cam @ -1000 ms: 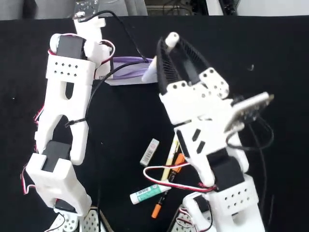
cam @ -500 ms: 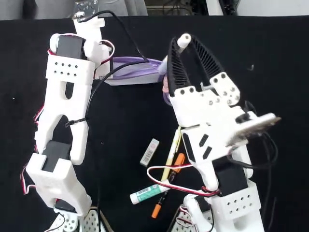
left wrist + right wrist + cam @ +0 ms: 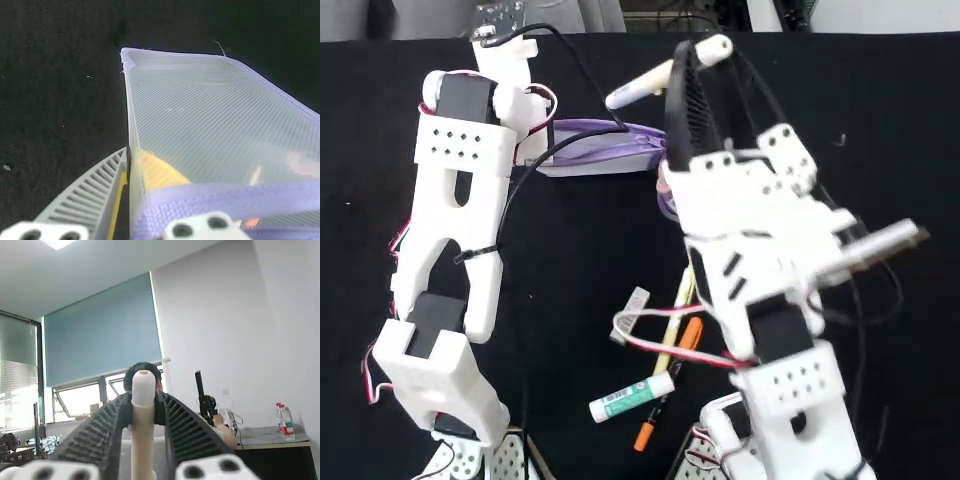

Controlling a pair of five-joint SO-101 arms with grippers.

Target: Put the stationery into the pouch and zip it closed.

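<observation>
Though illegible, green-labelled glue stick (image 3: 631, 398).

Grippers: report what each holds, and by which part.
Right gripper clamps a white pen near its rounded end; left gripper pinches the pouch by its purple zip edge.

The pouch (image 3: 210, 130) is translucent, finely ribbed plastic with a woven lilac cloth band. The table (image 3: 880, 100) wears matt black cloth flecked with lint. The marker (image 3: 638, 92) is smooth off-white plastic; the right gripper (image 3: 700, 52) has ribbed matt black plastic fingers on a white plastic body
</observation>
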